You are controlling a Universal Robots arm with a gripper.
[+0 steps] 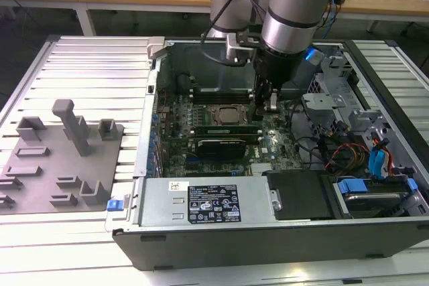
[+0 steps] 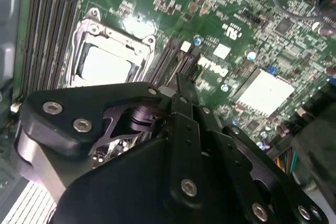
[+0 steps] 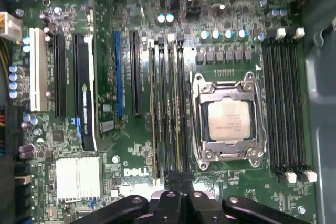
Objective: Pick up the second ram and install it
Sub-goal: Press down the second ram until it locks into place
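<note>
We see the black claw point(image 1: 263, 106) lowered inside the open grey computer case point(image 1: 268, 232), just beside the square silver processor socket point(image 3: 229, 121), its fingers drawn narrow over the memory slots. The second ram point(image 3: 173, 114), a thin green circuit-board stick, stands upright in those slots beside the socket, its end beneath the claw.

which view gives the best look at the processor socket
The first wrist view: the processor socket is seen nearly straight on, with its whole metal frame unblocked. In the second wrist view it appears tilted, its lower edge behind the gripper. In the exterior view it appears small.
</note>
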